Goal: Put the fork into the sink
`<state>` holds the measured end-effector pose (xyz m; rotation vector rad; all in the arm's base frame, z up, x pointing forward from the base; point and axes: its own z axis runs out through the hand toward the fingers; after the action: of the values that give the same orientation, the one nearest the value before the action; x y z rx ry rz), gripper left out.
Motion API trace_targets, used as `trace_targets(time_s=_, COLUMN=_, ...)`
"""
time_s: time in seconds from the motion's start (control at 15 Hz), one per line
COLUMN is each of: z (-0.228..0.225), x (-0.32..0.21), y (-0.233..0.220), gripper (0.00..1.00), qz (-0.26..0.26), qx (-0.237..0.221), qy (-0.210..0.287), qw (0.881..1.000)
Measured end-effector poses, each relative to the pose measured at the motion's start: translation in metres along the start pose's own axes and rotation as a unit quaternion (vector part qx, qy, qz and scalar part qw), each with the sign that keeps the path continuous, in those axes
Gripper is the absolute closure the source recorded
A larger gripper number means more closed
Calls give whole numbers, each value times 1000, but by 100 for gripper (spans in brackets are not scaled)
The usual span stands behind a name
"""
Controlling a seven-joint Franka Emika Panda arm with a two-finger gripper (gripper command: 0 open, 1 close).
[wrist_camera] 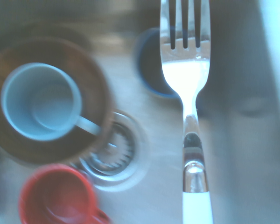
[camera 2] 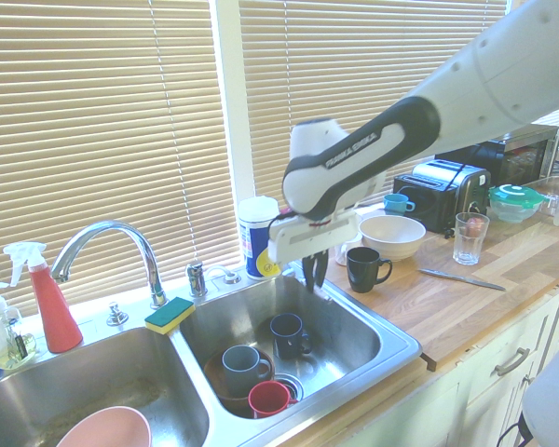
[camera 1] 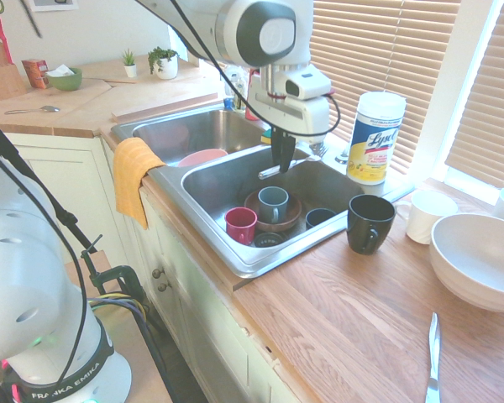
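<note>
Our double-basin stainless-steel sink (camera 2: pixel 402 352) lies beneath the two-finger gripper (camera 2: pixel 314 282), which is clenched on the fork over the basin nearer the counter. Below sit a brown bowl (camera 1: pixel 291 220) with a light-blue mug (wrist_camera: pixel 41 101) in it, and a red mug (wrist_camera: pixel 58 196) beside it. The white-handled fork (wrist_camera: pixel 189 77) hangs above them. We judge the carry nearly done; next we should lower it clear of the mugs, then let go.
</note>
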<state>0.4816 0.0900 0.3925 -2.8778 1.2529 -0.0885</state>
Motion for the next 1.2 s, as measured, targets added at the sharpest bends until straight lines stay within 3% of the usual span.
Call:
trace_targets(time_s=0.33, z=84, x=-28, y=-38, gripper=100, qz=-3, qx=2, qy=-6, qw=1000)
trace_targets(time_s=1.07, z=205, x=-20, y=-39, gripper=100, qz=-15, qx=-13, qy=-20, qw=1000)
trace_targets(time_s=1.13, z=211, x=-20, y=-39, gripper=0, qz=-16, qx=-13, qy=-24, qw=999)
trace_targets(time_s=1.2, z=216, x=-19, y=-40, gripper=0, qz=-19, qx=-12, qy=-32, qw=999)
